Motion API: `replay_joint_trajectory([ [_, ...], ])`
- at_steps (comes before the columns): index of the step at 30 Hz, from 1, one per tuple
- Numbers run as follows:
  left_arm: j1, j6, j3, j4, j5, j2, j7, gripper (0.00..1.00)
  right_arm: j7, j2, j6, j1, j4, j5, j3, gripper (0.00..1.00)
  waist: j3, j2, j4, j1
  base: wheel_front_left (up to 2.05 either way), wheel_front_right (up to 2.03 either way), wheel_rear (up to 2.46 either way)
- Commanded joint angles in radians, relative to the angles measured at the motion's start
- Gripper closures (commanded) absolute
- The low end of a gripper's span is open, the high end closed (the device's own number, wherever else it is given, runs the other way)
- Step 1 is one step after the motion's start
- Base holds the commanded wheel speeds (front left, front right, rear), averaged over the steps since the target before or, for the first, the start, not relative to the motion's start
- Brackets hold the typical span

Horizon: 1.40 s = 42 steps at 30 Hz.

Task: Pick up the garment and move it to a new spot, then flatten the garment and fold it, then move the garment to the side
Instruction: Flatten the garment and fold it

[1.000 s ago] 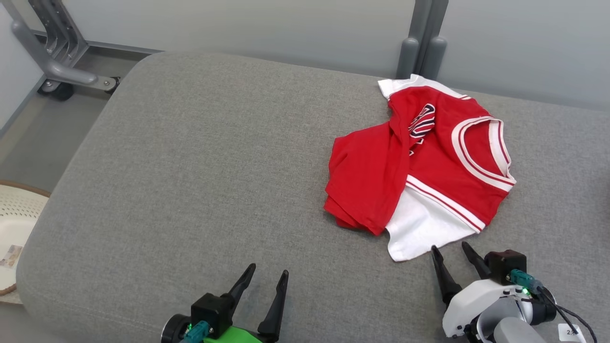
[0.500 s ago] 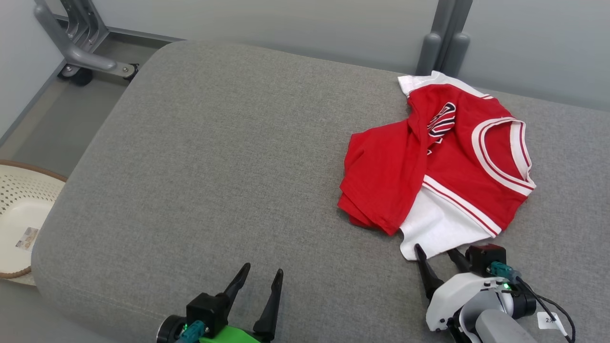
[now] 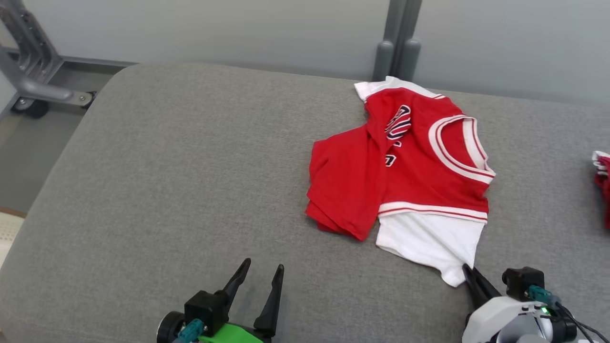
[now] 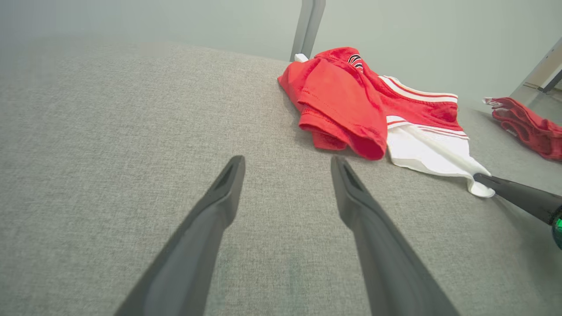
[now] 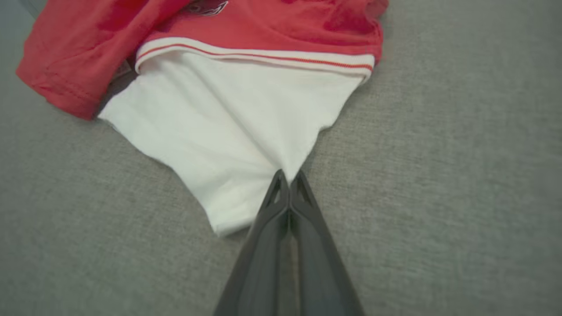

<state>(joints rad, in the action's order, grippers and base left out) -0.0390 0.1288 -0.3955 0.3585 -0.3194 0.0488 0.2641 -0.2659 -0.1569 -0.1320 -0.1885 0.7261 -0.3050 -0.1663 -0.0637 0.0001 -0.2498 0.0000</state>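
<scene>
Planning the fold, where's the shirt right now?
Head view: the shirt lies right of centre on the cushion, its white sleeve pinched by the right end effector.

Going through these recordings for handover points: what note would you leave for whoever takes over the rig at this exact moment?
Right gripper: shut on the near white corner of the garment.
Left gripper: open, holding nothing, over bare cushion.
Garment: crumpled, lying on the cushion, right of centre; another red cloth lies further right.
Done: grip taken. Not yet lifted.
Left: lift and move it, flatten, fold, move it aside.
</scene>
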Motion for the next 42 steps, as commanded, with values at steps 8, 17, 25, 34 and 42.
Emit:
replay_joint_trajectory([
  [8, -0.025, 0.003, -0.043, -0.016, -0.026, 0.004, 0.0, 0.0, 0.004, -0.045, 0.003, 0.106, -0.026, 0.013, 0.018, 1.0, 0.039, -0.0001, 0.166, 0.0, 0.0, 0.0, 0.0],
  [17, -0.063, 0.003, -0.138, -0.008, -0.051, 0.004, 0.0, 0.0, 0.003, -0.088, 0.003, 0.119, -0.04, 0.03, 0.032, 1.0, 0.021, -0.0001, 0.259, 0.0, 0.0, 0.0, 0.0],
  [25, -0.137, 0.003, -0.272, 0.003, -0.023, 0.004, 0.0, 0.0, 0.002, -0.07, 0.002, 0.104, -0.11, 0.053, 0.087, 0.0, 0.0, -0.0001, 0.306, 0.0, 0.0, 0.0, 0.0],
  [34, -0.263, 0.0, -0.427, 0.163, 0.104, 0.007, 0.0, 0.0, 0.002, -0.032, 0.002, 0.08, -0.166, 0.091, 0.093, 0.0, -0.032, -0.0001, 0.362, 0.0, 0.0, 0.0, 0.0],
  [42, -0.294, -0.034, -0.381, 0.249, 0.176, 0.004, 0.0, 0.0, 0.002, -0.015, 0.002, 0.049, -0.19, 0.076, 0.067, 0.0, -0.068, -0.0001, 0.409, 0.0, 0.0, 0.0, 0.0],
])
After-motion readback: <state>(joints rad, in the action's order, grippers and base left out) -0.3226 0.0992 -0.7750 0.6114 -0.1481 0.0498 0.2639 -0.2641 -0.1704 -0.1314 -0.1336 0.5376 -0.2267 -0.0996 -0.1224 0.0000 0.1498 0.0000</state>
